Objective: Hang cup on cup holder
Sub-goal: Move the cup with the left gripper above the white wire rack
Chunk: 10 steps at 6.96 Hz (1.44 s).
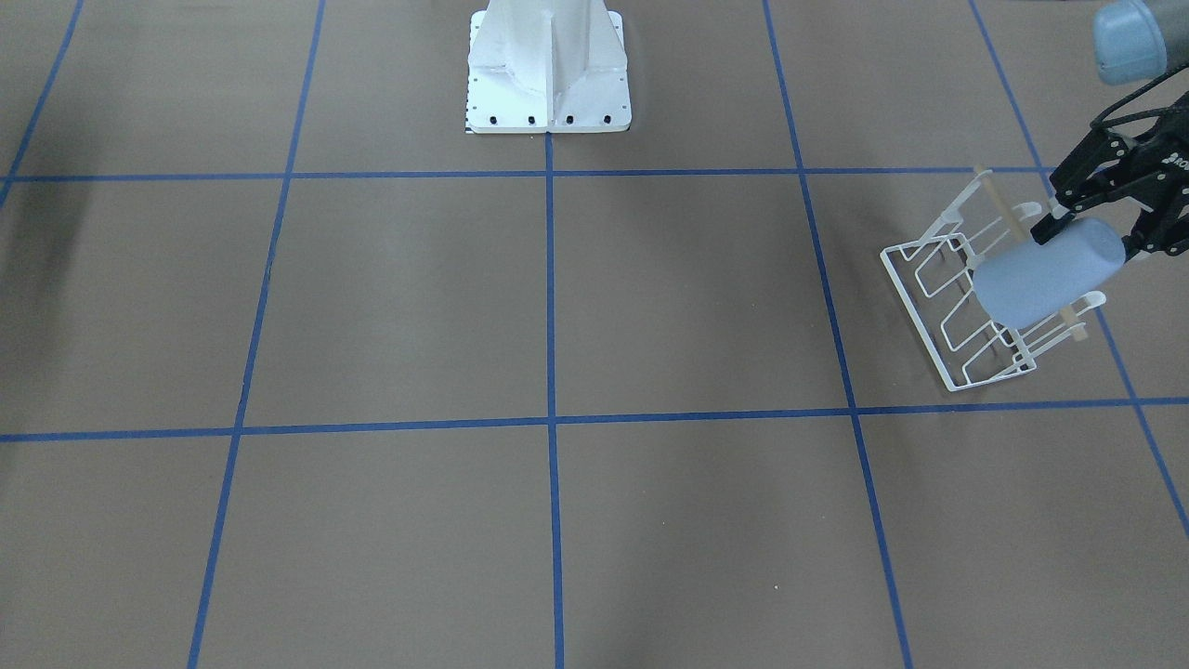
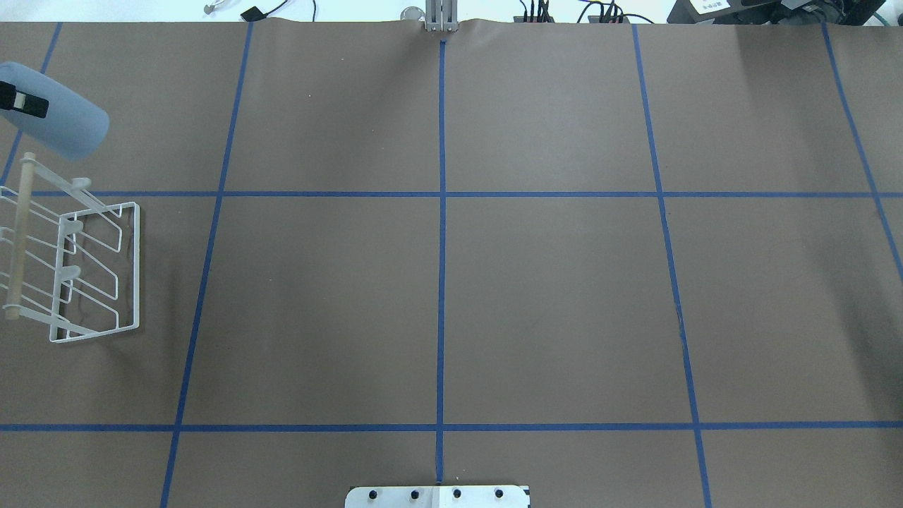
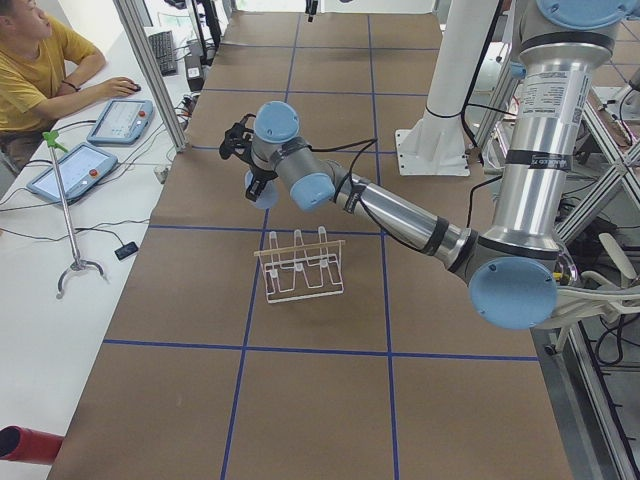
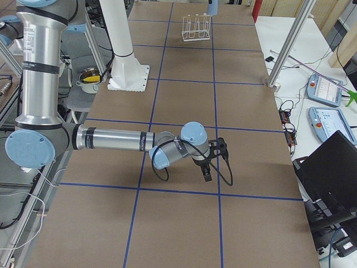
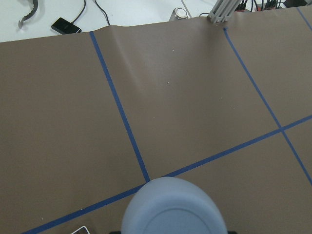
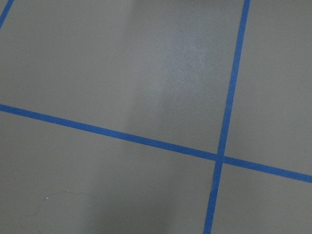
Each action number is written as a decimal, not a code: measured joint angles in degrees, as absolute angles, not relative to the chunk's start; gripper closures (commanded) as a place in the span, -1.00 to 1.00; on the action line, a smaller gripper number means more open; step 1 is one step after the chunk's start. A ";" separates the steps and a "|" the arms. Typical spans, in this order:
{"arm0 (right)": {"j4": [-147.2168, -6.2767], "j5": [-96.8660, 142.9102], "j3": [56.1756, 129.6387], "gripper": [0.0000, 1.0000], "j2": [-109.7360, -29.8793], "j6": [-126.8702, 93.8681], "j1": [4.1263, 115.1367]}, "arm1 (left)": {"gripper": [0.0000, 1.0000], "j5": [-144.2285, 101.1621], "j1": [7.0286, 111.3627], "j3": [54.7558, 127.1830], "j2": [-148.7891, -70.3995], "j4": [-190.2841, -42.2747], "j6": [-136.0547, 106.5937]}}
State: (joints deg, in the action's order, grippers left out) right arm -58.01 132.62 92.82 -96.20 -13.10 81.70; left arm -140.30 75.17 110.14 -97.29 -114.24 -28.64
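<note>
The pale blue-grey cup (image 1: 1040,274) lies sideways in the air, held by my left gripper (image 1: 1091,240), whose black fingers (image 1: 1054,228) are shut on its sides near the base. The cup hangs just above the white wire cup holder (image 1: 915,318), at the rack's end away from the robot. In the overhead view the cup (image 2: 67,120) is beyond the rack (image 2: 136,268). The left wrist view shows the cup's base (image 5: 173,209). My right gripper (image 4: 206,170) shows only in the exterior left and right views, low over bare table; I cannot tell if it is open.
The white robot pedestal (image 1: 548,70) stands at the table's robot side. Blue tape lines grid the brown table. An operator (image 3: 30,60) sits at a side desk with tablets, and a thin stand (image 3: 70,220) is beside it.
</note>
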 measured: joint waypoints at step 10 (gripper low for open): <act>-72.37 138.55 95.41 -1.00 -97.17 -7.91 89.32 | 1.00 -129.81 70.99 113.27 -102.28 -80.58 -13.66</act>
State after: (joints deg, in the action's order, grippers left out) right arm -72.37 138.55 95.41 -97.17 -7.91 89.32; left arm -129.81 70.99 113.27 -102.28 -80.58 -13.66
